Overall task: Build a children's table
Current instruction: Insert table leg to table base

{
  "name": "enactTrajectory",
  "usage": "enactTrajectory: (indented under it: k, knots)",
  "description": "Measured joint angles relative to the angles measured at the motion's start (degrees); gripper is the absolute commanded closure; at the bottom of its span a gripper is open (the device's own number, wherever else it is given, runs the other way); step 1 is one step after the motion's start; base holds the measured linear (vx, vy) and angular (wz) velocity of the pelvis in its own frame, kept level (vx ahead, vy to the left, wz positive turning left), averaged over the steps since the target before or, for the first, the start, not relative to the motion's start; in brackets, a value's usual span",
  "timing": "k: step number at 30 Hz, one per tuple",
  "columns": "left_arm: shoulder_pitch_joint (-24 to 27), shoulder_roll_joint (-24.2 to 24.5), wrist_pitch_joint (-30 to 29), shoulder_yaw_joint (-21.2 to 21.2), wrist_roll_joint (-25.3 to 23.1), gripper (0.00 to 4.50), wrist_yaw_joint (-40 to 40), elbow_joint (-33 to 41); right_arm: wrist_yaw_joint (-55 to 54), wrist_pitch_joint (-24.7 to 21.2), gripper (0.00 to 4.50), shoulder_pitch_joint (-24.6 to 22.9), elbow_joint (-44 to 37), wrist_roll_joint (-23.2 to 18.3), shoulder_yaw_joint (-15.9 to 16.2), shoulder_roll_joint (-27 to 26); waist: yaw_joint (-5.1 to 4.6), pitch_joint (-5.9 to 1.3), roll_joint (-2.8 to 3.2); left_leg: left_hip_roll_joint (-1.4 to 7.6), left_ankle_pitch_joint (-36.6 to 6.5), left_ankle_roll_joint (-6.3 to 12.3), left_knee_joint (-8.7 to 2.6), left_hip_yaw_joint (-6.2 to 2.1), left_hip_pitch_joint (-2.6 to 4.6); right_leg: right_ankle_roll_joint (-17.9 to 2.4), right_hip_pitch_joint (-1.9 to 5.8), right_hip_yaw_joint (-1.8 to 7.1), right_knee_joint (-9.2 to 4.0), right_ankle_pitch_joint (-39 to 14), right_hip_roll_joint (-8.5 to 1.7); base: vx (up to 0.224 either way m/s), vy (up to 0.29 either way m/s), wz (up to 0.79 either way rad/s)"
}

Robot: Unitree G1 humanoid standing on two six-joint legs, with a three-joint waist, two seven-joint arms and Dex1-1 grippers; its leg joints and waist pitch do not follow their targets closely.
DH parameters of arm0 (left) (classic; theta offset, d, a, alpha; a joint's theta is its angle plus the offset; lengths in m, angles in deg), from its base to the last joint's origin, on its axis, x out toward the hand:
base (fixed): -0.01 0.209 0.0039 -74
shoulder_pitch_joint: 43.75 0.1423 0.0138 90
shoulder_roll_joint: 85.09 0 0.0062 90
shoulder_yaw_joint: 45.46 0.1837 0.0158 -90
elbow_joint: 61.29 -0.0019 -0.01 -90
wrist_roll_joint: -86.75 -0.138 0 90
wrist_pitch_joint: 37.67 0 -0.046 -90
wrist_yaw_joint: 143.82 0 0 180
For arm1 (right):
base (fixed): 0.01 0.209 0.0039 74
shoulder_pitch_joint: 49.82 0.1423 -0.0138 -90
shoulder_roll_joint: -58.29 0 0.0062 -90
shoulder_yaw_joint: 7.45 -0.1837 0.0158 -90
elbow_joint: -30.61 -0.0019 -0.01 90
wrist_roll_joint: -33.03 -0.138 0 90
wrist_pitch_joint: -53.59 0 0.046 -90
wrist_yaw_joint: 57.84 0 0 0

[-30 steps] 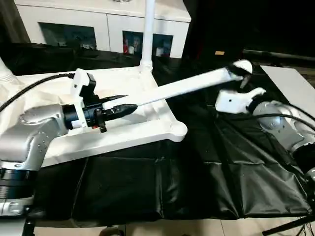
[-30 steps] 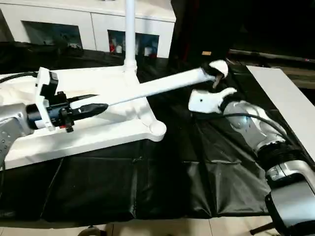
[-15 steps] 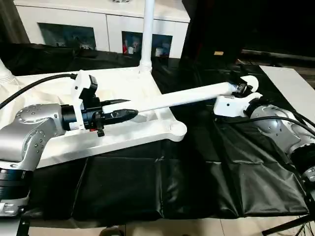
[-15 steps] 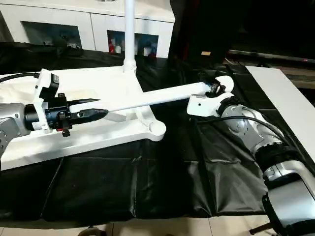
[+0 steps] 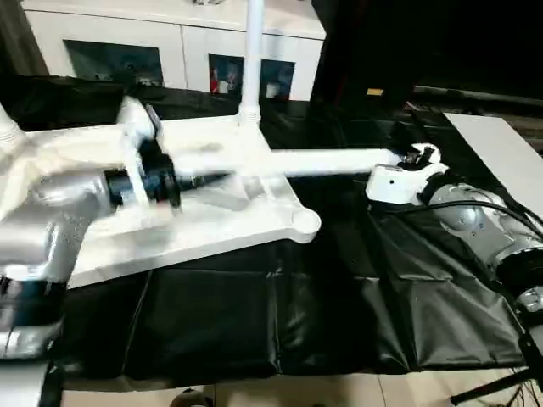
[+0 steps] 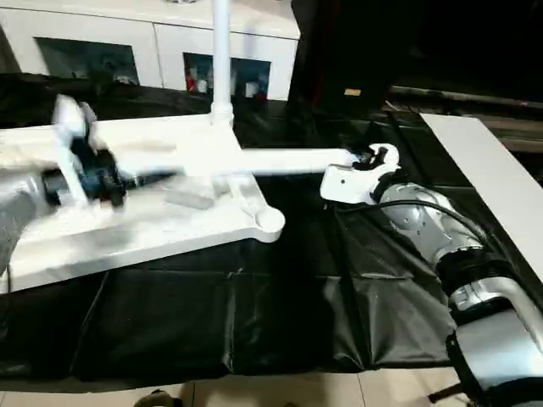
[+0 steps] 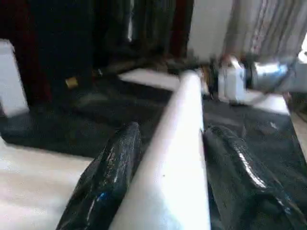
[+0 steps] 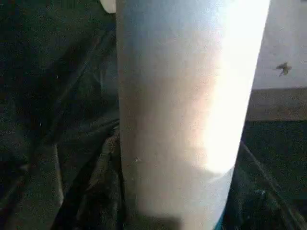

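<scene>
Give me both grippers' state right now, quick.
Left gripper: black fingers sit either side of the white table leg; firm grip cannot be told.
Right gripper: closed on the leg's far end.

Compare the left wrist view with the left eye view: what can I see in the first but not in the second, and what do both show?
Left wrist view alone: a close look along the left gripper, whose two black fingers flank the loose leg.

Left eye view alone: the tabletop lying underside up on the black sheet, a leg standing upright in its far corner socket, and the white cabinet behind.

Both: the loose leg lying nearly level between the two arms, with the right gripper at its far end.
</scene>
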Motion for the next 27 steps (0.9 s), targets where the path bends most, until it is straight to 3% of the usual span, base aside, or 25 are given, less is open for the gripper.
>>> enactTrajectory:
  k: [3, 5, 10, 13, 14, 16, 18, 19, 22, 25, 27]
  knots:
    - [-1.5, -0.4, 1.5, -5.4, 0.9, 1.56, -3.9, -3.0, 2.4, -0.1, 2.62, -0.5, 1.2, -0.8, -0.5, -0.1, -0.08, 0.00, -0.04, 0.08, 0.0, -0.01, 0.03, -0.06, 0.02, -0.1, -0.01, 0.08, -0.02, 0.0, 0.21, 0.000, 0.000, 0.00]
    - [-4.4, -2.2, 4.0, -9.6, 1.4, 1.39, -9.3, -6.6, 5.3, -1.6, 2.62, -1.5, 2.9, -4.3, -2.9, -1.4, 0.04, 0.01, -0.07, 0.07, 0.0, -0.01, 0.04, -0.08, 0.00, -0.1, -0.03, 0.10, -0.02, 0.1, 0.31, 0.000, 0.000, 0.00]
    - [-12.1, -5.2, 11.2, -19.0, 3.3, 1.37, -24.7, -14.5, 12.6, -6.8, 2.63, -2.2, 4.8, -16.4, -10.8, -6.1, 0.06, 0.02, -0.08, 0.11, 0.0, -0.01, 0.10, -0.12, 0.03, -0.2, -0.03, 0.15, -0.03, 0.2, 0.37, 0.000, 0.000, 0.00]
    - [-11.7, -5.4, 11.7, -20.2, 3.5, 1.37, -26.5, -15.4, 17.2, -12.0, 2.63, -2.2, 4.1, -25.8, -17.3, -9.3, -0.03, 0.00, -0.11, 0.17, 0.0, 0.00, 0.08, -0.12, 0.11, -0.2, -0.03, 0.20, -0.03, 0.2, 0.38, 0.000, 0.000, 0.00]
    - [-10.8, -5.8, 10.9, -19.7, 2.8, 1.37, -26.4, -15.1, 20.4, -16.8, 2.63, -2.3, 2.4, -33.2, -22.0, -12.2, -0.01, 0.00, -0.11, 0.20, 0.0, 0.00, 0.08, -0.13, 0.14, -0.2, -0.02, 0.21, -0.02, 0.2, 0.39, 0.000, 0.000, 0.00]
    - [-8.6, -7.0, 8.9, -16.0, 0.6, 1.37, -25.4, -14.5, 24.8, -23.1, 2.63, -2.2, -1.4, -42.4, -26.1, -15.9, 0.13, 0.02, -0.08, 0.23, 0.0, 0.01, 0.07, -0.14, 0.10, -0.3, -0.04, 0.18, -0.02, 0.2, 0.39, 0.000, 0.000, 0.00]
    - [-6.3, -7.1, 7.1, -11.7, -1.7, 1.37, -23.5, -13.4, 28.8, -28.8, 2.63, -2.3, -5.4, -48.1, -27.1, -17.4, 0.41, 0.02, -0.10, 0.25, 0.0, 0.01, 0.08, -0.14, 0.07, -0.3, -0.05, 0.15, -0.04, 0.2, 0.39, 0.000, 0.000, 0.00]
    - [-3.6, -6.8, 5.2, -7.5, -2.8, 1.37, -21.2, -10.2, 33.6, -36.5, 2.63, -3.0, -10.5, -54.5, -28.1, -18.1, 0.56, 0.02, -0.09, 0.25, 0.0, 0.03, 0.06, -0.14, 0.04, -0.3, -0.04, 0.14, -0.10, 0.2, 0.38, 0.000, 0.000, 0.00]
    - [-1.2, -9.4, 1.4, -0.9, -1.4, 1.37, -18.6, -5.3, 41.9, -49.2, 2.64, -3.7, -17.2, -63.4, -28.2, -18.4, 1.42, 0.02, -0.13, 0.25, 0.0, 0.08, 0.09, -0.13, -0.01, -0.3, -0.03, 0.11, -0.11, 0.2, 0.36, 0.000, 0.000, 0.00]
    - [-1.4, -11.7, -1.0, 0.9, 1.3, 1.37, -18.2, -0.6, 46.2, -60.7, 2.64, -4.7, -21.1, -71.1, -29.0, -18.7, 1.80, 0.01, -0.14, 0.25, 0.0, 0.06, 0.07, -0.12, 0.08, -0.4, 0.01, 0.09, -0.09, 0.3, 0.36, 0.000, 0.000, 0.00]
    - [-1.9, -12.5, -1.8, 1.1, 2.2, 1.37, -18.2, 0.9, 47.1, -65.6, 2.64, -5.6, -23.0, -74.7, -29.8, -19.1, 1.78, 0.02, -0.14, 0.25, 0.0, 0.05, 0.06, -0.13, 0.17, -0.4, 0.02, 0.10, -0.06, 0.3, 0.36, 0.000, 0.000, 0.00]
